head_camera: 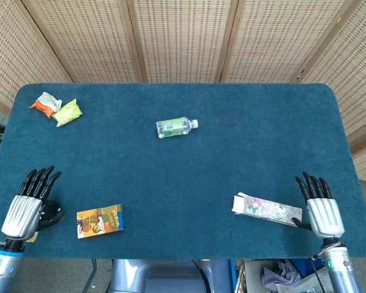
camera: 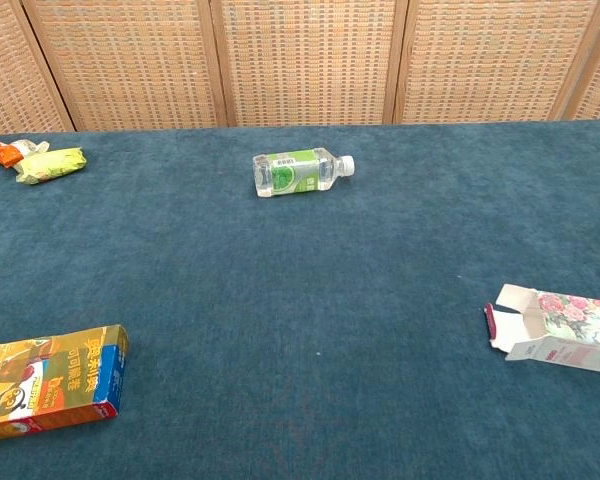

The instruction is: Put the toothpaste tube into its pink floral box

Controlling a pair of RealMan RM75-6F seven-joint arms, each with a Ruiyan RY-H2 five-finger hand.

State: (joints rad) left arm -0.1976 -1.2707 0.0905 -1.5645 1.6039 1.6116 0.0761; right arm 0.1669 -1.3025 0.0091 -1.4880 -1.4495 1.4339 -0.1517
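The right hand [head_camera: 324, 210] is raised palm down near the front right edge of the blue table [head_camera: 250, 146], fingers straight and a little apart, holding nothing. Just beside it, on its inner side, lies the pink floral box [head_camera: 266, 208] flat on the cloth, its open flapped end pointing away from the hand; whether hand and box touch cannot be told. In the chest view a dark red patch shows on the box's open flap.

The left hand [head_camera: 27, 207] is raised near the front left edge, fingers extended and empty. A yellow and blue carton [head_camera: 100, 220] lies near its inner side. Well ahead of this hand sit two snack packets [head_camera: 57, 107], and a small water bottle [head_camera: 175, 127] lies on its side mid-table, far from both hands
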